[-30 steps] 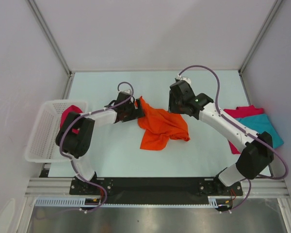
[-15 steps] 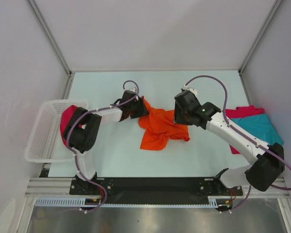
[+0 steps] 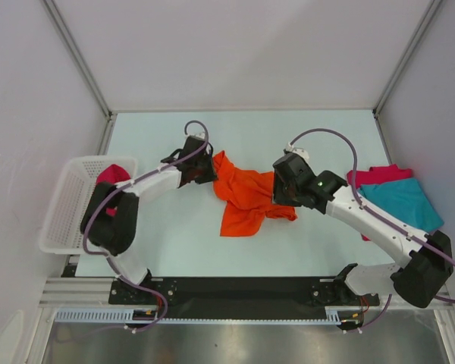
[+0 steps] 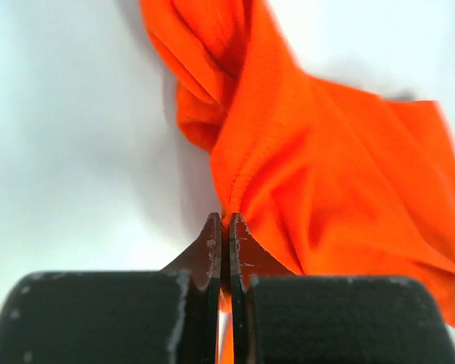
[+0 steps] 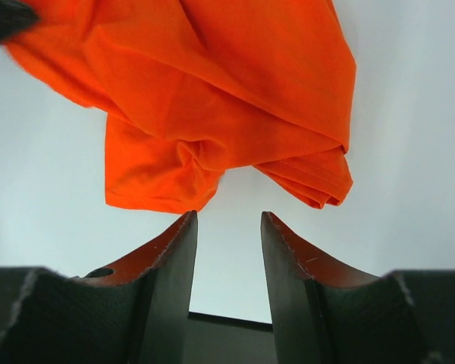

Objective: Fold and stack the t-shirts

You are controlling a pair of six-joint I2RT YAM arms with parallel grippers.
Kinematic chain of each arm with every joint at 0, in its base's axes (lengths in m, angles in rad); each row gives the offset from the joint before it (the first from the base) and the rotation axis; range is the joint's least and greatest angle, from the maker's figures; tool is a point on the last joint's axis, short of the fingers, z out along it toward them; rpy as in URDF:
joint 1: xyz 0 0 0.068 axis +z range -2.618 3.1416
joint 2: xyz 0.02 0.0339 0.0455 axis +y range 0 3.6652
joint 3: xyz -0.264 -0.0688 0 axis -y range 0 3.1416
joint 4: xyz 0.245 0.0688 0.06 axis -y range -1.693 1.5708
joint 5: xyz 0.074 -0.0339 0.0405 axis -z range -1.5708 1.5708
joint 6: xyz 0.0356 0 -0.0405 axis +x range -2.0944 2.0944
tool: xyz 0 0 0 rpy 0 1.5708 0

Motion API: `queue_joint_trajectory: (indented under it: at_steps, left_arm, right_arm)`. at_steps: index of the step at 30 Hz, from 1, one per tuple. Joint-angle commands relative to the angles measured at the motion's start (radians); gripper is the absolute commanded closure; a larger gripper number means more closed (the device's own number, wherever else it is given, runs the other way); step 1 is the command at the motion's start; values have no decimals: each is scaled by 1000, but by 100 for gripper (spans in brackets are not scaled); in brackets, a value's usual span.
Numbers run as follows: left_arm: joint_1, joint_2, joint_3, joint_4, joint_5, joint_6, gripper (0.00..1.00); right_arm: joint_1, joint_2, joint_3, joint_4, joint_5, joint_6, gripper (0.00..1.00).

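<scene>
cloth check: crumpled bright orange fabric t-shirt (image 3: 246,199) lies on the pale table (image 3: 174,243), left gripper (image 4: 225,227) pinched on its edge, probably to pull it flat; right gripper (image 5: 227,227) gapes empty over the far hem.

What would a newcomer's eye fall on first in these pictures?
The crumpled bright orange cloth t-shirt lies in the middle of the pale table. The left gripper is shut on its left edge; the right gripper stands open near its right side. A teal cloth t-shirt lies on a crimson t-shirt at the table's right edge.
</scene>
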Motion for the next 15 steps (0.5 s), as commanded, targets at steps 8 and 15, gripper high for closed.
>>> queue_joint_trajectory:
  at_steps: [8, 15]
  left_arm:
    - [230, -551, 203, -520, -142, 81, 99]
    - [263, -573, 205, -573, -134, 88, 100]
  right_arm:
    - [63, 3, -65, 149, -42, 29, 57]
    - [91, 32, -63, 186, -64, 27, 58]
